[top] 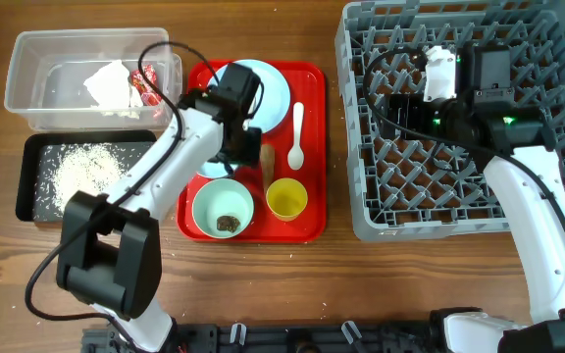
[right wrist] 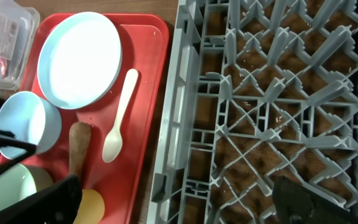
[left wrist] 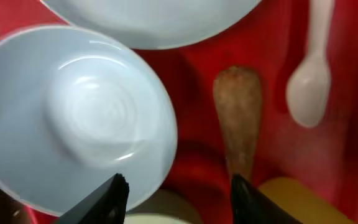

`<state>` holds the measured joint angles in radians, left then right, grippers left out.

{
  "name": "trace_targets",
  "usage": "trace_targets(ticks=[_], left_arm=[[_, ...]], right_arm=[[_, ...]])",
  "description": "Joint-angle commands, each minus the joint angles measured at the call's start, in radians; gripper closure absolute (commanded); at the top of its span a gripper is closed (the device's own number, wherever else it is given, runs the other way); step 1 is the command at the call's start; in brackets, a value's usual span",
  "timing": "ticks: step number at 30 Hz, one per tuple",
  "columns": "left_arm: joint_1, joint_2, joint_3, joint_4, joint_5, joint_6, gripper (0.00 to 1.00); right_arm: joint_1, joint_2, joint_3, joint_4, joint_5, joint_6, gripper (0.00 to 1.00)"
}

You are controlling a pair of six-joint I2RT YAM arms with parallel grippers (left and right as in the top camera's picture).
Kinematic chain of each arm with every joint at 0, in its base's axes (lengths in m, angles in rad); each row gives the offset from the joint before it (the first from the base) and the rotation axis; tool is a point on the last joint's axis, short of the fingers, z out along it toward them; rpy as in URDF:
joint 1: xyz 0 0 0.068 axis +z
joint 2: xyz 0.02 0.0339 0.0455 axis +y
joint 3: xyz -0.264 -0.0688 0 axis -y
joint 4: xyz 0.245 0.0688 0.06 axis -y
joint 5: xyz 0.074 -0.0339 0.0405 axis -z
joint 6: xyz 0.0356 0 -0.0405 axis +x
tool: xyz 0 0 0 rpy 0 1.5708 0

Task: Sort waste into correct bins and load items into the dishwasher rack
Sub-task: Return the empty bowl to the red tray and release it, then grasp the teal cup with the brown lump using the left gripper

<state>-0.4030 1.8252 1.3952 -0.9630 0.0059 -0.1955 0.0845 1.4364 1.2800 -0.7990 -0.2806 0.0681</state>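
Note:
On the red tray (top: 312,118) lie the pale-blue plate (top: 271,86), white spoon (top: 297,137), brown cone piece (top: 267,157), yellow cup (top: 286,198) and mint-green bowl (top: 214,201) holding the dark lump (top: 229,224). My left gripper (top: 246,155) is open just above the tray, its fingers (left wrist: 179,199) between the pale-blue bowl (left wrist: 73,118) and the cone (left wrist: 238,118). My right gripper (top: 392,106) is open and empty over the grey rack (top: 361,196), near its left wall (right wrist: 176,124). Tissue (top: 109,83) and the wrapper (top: 147,83) lie in the clear tub (top: 27,98). Rice (top: 81,167) lies in the black tray (top: 27,176).
The left arm reaches across the tray's left half and covers most of the pale-blue bowl from above. The rack holds no dishes. Bare wooden table runs along the front edge.

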Motion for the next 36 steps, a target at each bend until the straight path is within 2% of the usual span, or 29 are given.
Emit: trace_targets(ticks=[1,5,8,17,21,23,26,27,30,36], left_arm=[[0.001,-0.043,0.077,-0.058,0.092,-0.083,0.48],[-0.007,-0.039,0.042,-0.15,0.094,-0.285,0.48],[-0.033,-0.039,-0.029,-0.148,0.094,-0.374,0.47],[-0.105,-0.038,-0.195,-0.016,0.064,-0.45,0.48],[-0.105,-0.037,-0.245,0.03,0.042,-0.467,0.55],[-0.105,-0.037,-0.267,0.059,0.037,-0.472,0.65],[-0.105,-0.037,-0.275,0.073,0.033,-0.471,0.91],[-0.105,-0.037,-0.275,0.074,0.034,-0.472,0.96],[-0.104,-0.038,-0.253,0.056,0.042,-0.471,0.96],[-0.091,-0.08,-0.076,-0.112,0.049,-0.471,0.96]], right_arm=[[0.003,0.007,0.021,0.006,-0.013,0.014,0.0],[0.003,0.007,0.021,0.004,-0.013,0.014,0.0],[0.003,0.008,0.021,0.006,-0.013,0.014,0.0],[0.003,0.008,0.021,0.02,-0.014,0.014,0.0],[0.003,0.008,0.021,0.02,-0.013,0.014,0.0],[0.003,0.008,0.021,0.02,-0.013,0.014,0.0],[0.003,0.008,0.021,0.02,-0.014,0.014,0.0],[0.003,0.008,0.021,0.02,-0.014,0.014,0.0],[0.003,0.008,0.021,0.02,-0.014,0.014,0.0],[0.003,0.008,0.021,0.013,-0.014,0.014,0.0]])
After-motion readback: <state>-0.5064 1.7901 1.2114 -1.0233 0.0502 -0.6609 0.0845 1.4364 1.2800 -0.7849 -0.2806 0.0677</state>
